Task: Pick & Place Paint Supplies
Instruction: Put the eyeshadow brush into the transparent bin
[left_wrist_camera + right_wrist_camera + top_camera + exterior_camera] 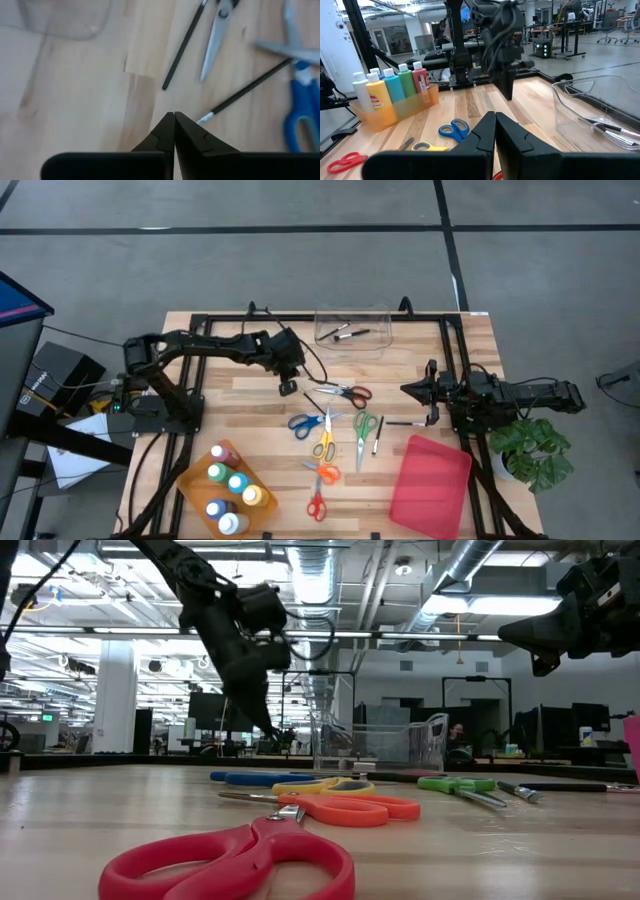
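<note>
Above the wooden table (250,405), both arms' fingers clenched tight on nothing: left gripper (174,116) over brushes (182,45), right gripper (495,116) aloft.

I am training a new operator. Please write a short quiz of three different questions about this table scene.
1. True or false: the left gripper holds a brush.
2. The paint bottles stand in: A) the clear bin B) the orange tray C) the red lid.
3. Fill in: the right gripper is ____.

Key:
1. False; shut, with nothing between its fingers.
2. B
3. shut
</note>
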Controlling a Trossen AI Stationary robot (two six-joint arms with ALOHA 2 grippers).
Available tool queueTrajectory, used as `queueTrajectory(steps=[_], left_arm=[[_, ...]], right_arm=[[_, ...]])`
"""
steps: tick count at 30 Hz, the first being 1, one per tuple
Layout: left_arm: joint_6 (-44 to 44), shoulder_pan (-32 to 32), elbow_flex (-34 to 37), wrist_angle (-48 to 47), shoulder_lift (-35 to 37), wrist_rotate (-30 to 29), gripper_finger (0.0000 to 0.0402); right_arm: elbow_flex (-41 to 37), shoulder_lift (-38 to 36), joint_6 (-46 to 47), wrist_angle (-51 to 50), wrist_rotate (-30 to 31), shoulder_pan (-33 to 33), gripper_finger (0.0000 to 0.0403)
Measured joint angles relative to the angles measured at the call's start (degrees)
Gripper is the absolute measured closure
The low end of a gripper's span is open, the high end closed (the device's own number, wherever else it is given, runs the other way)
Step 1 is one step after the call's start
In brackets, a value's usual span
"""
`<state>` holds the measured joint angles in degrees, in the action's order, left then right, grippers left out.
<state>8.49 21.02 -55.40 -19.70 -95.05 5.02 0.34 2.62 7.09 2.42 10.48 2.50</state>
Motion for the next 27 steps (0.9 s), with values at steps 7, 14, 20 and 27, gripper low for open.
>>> queueTrajectory(steps=[7, 14, 20, 27], left_arm=[[3.8, -0.1, 0.0, 0.2, -4.2, 0.2, 0.0391], [10.3, -2.8, -0.1, 0.7, -3.0, 1.0, 0.0327], [15.9, -5.4, 0.0, 0.5, -3.6, 1.0, 0.0256], [17.6, -4.4, 0.0, 0.1, -5.7, 0.9, 0.0220]], right_arm=[[0.0, 0.0, 0.0, 0.0, 0.0, 0.0, 0.0395], [0.0, 0.0, 0.0, 0.0, 0.0, 0.0, 0.0395], [0.0, 0.0, 0.0, 0.0, 0.0, 0.0, 0.0395], [0.0, 0.0, 0.0, 0.0, 0.0, 0.0, 0.0395]])
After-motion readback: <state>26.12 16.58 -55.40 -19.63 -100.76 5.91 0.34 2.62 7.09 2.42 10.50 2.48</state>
